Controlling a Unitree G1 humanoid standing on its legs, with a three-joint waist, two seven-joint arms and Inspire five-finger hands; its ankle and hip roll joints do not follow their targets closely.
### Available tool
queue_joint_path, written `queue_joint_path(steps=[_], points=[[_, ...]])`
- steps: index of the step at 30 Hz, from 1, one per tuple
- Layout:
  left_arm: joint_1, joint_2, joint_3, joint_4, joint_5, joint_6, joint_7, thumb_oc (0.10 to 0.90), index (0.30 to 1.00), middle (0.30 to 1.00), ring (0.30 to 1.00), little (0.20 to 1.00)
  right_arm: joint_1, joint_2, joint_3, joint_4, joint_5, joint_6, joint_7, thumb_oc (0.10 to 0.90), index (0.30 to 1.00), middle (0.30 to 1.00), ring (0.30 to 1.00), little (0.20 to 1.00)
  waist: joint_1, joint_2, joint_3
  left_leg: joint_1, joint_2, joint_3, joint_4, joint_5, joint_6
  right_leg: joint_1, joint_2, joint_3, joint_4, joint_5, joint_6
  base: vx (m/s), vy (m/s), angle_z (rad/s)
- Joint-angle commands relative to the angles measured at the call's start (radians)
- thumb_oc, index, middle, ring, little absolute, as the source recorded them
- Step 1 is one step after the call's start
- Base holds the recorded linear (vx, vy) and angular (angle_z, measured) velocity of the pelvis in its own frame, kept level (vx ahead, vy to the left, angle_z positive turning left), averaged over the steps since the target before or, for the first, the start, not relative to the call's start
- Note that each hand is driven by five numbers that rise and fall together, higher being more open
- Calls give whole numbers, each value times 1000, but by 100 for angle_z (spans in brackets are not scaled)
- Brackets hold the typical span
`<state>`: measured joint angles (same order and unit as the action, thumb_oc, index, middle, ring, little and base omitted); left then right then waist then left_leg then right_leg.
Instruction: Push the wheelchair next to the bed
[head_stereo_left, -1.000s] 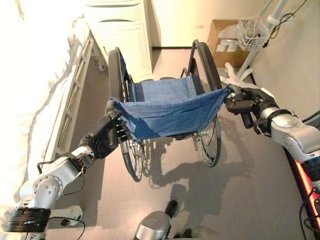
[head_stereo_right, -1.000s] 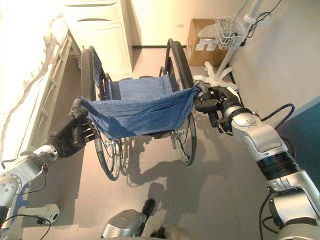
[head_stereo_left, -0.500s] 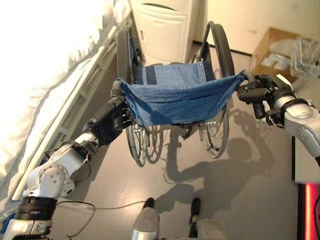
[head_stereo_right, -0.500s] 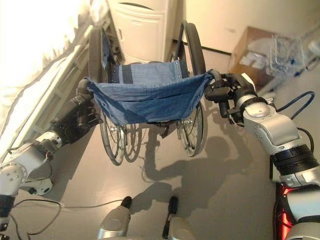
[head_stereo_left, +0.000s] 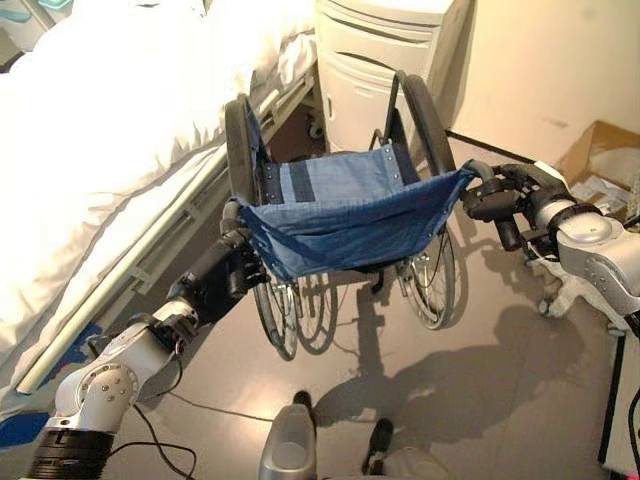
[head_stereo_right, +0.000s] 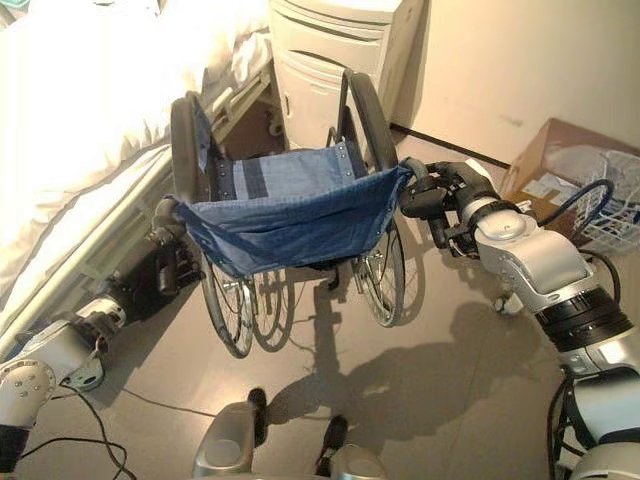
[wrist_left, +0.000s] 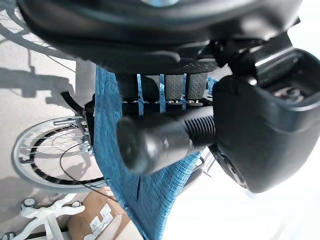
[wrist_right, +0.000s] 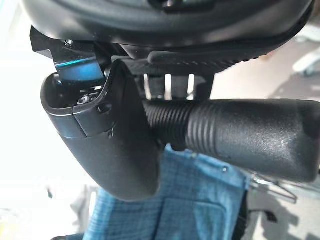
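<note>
— Denim-blue cloth is the wheelchair's (head_stereo_left: 340, 215) backrest, stretched between the two push handles. Who has hold of it?

— Both hands. The left hand (head_stereo_left: 228, 280) has fingers and thumb wrapped round the left handle (wrist_left: 160, 140); its wrist view shows the ribbed black grip poking out past the curled fingers. The right hand (head_stereo_left: 500, 200) is clamped the same way on the right handle (wrist_right: 240, 132).

— Why a grip on each side?

— I'd say so the chair can be steered as well as pushed; one hand alone would let it swing.

— And where is the chair now?

— On the grey floor (head_stereo_left: 480, 370), its left wheel near the bed (head_stereo_left: 90, 150) rail (head_stereo_left: 150, 265) but apart from it, its front pointing toward the white cabinet (head_stereo_left: 385, 50). A cardboard box (head_stereo_right: 570, 165) sits off to the right, by the wall.

— Is it there yet?

— Close, I judge. It looks angled to the bed, not parallel, so some straightening seems left, with the cabinet ahead to mind
</note>
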<state>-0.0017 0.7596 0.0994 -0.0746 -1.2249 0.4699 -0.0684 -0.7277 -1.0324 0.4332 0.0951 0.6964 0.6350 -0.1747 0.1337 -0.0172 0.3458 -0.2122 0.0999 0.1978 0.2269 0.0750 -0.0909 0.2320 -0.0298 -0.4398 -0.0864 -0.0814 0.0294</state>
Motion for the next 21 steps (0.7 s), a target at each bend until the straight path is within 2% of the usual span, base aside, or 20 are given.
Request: queue_joint_path(steps=[1, 2, 3, 4, 6, 7, 9, 11, 14, 16, 17, 18, 20, 21], points=[[-98, 99, 137, 8, 2, -191, 28, 400, 300, 300, 300, 300, -83, 141, -26, -138, 12, -186, 134, 400, 300, 300, 300, 300, 116, -31, -165, 29, 8, -18, -166, 153, -48, 0, -4, 16, 95, -15, 22, 280, 187, -36], [-102, 101, 144, 5, -3, -188, 26, 400, 300, 300, 300, 300, -77, 136, -31, -126, 9, -198, 143, 400, 300, 300, 300, 300, 123, -33, -167, 18, -1, 0, -153, 124, -17, 3, -15, 5, 113, -21, 24, 333, 196, -12], [-104, 105, 150, 6, -6, -186, 24, 400, 300, 300, 300, 300, -74, 133, -34, -120, 13, -206, 147, 400, 300, 300, 300, 300, 123, -47, -171, 28, -25, -11, -151, 67, -11, 13, -30, 19, 132, -45, 36, 301, 205, 29], [-113, 117, 157, 17, -13, -177, 17, 400, 300, 300, 300, 300, -63, 134, -44, -110, 13, -218, 151, 400, 300, 300, 300, 300, 126, -55, -176, 31, -45, -2, -140, 33, 11, 17, -43, 18, 156, -54, 49, 332, 172, 30], [-134, 131, 156, 42, -13, -164, 5, 400, 300, 300, 300, 300, -44, 132, -63, -107, 12, -227, 151, 400, 300, 300, 300, 300, 125, -62, -181, 37, -61, -1, -120, 4, 36, 12, -57, 18, 226, -71, 63, 214, 168, 12], [-150, 141, 151, 63, -14, -157, -3, 400, 300, 300, 300, 300, -34, 132, -74, -105, 10, -232, 151, 400, 300, 300, 300, 300, 122, -59, -182, 34, -64, 12, -112, 9, 62, -12, -65, 10, 277, -44, 72, 175, 188, -5], [-195, 168, 142, 127, -4, -146, -29, 400, 300, 300, 300, 300, -15, 125, -94, -91, 18, -251, 162, 400, 300, 300, 300, 300, 108, -50, -181, 77, -86, -2, -126, -9, 90, -86, -127, 15, 491, 33, 108, 250, 227, 9], [-212, 183, 141, 146, -9, -144, -26, 400, 300, 300, 300, 300, -5, 124, -105, -90, 23, -261, 173, 400, 300, 300, 300, 300, 102, -46, -180, 99, -96, -13, -135, -16, 96, -113, -147, 31, 538, 58, 114, 181, 102, 61], [-231, 204, 135, 159, -8, -153, -11, 400, 300, 300, 300, 300, 11, 122, -116, -111, 25, -265, 176, 400, 300, 300, 300, 300, 84, -37, -176, 129, -98, -37, -154, -17, 87, -142, -139, 55, 472, 50, 104, 122, -14, 60], [-246, 217, 119, 161, -11, -171, 4, 400, 300, 300, 300, 300, 22, 119, -127, -128, 19, -263, 171, 400, 300, 300, 300, 300, 66, -26, -170, 152, -90, -73, -169, -13, 73, -176, -128, 68, 348, 43, 91, 48, -95, 6], [-260, 222, 105, 163, -6, -187, 14, 400, 300, 300, 300, 300, 26, 119, -130, -134, 18, -268, 167, 400, 300, 300, 300, 300, 52, -24, -163, 165, -86, -86, -176, -20, 69, -202, -129, 77, 260, 67, 95, 18, -94, -25], [-263, 224, 101, 165, -9, -189, 15, 400, 300, 300, 300, 300, 28, 118, -132, -138, 20, -266, 164, 400, 300, 300, 300, 300, 48, -23, -161, 167, -84, -88, -176, -21, 68, -207, -129, 81, 252, 73, 96, 50, -135, -15], [-269, 216, 98, 157, 3, -181, 26, 400, 300, 300, 300, 300, 25, 118, -138, -143, 34, -259, 158, 400, 300, 300, 300, 300, 42, -30, -156, 169, -77, -94, -170, -26, 65, -212, -124, 98, 224, 85, 101, 55, -111, 12], [-266, 211, 97, 142, 24, -168, 33, 400, 300, 300, 300, 300, 12, 109, -135, -140, 56, -247, 152, 400, 300, 300, 300, 300, 45, -42, -160, 173, -77, -97, -175, -29, 61, -198, -119, 96, 180, 94, 105, 67, -95, 2]])
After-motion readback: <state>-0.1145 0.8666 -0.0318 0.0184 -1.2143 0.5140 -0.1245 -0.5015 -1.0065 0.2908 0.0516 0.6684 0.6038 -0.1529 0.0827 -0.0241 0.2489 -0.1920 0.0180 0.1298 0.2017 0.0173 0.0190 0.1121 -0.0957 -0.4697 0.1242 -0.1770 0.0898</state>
